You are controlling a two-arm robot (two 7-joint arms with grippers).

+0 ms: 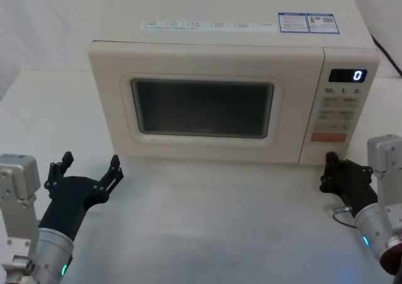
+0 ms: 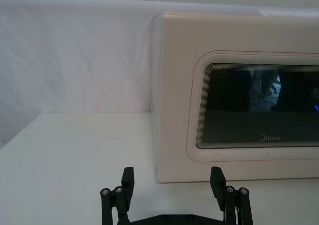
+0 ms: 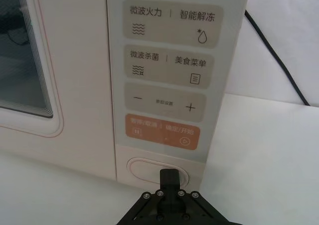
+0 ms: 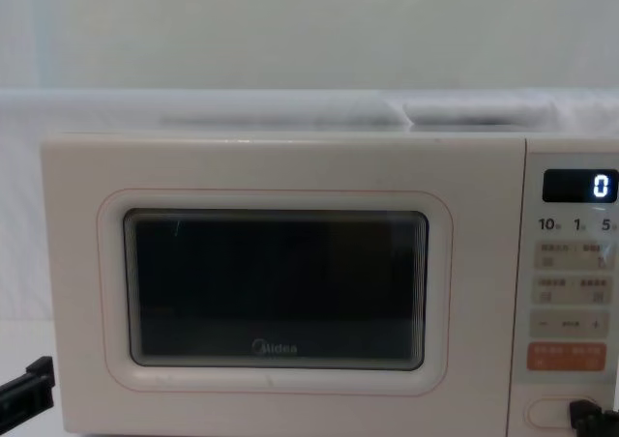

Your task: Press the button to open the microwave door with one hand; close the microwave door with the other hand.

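We find the button (image 3: pixel 157 170) at the foot of the control panel (image 3: pixel 172 75), at about 4 o'clock on the microwave's front, directly under the orange key (image 3: pixel 163 131). The right end effector (image 3: pixel 168 177) has its fingers pressed together into a single tip, and that tip sits at the button's face; we cannot tell whether it is already pressing. The microwave door (image 1: pixel 201 105) is shut flush, filling the front from 9 o'clock to the panel.

We see two risks. The tip lies close to the button's lower rim, so a push could slide off toward the worktop (image 1: pixel 213 221) without tripping the latch; drifting upward, it would hit the orange key and could start a cycle. A hard push might also shove the whole oven backward.

The left end effector (image 1: pixel 88 177) waits at 7 o'clock, fingers spread wide, just in front of the door's lower left corner. We judge that, if the door hinges on that side, it would swing out toward this end effector and could strike it.

The oven cavity is the one container here; its dark window (image 4: pixel 276 287) gives only reflections, so we cannot tell whether it holds anything.
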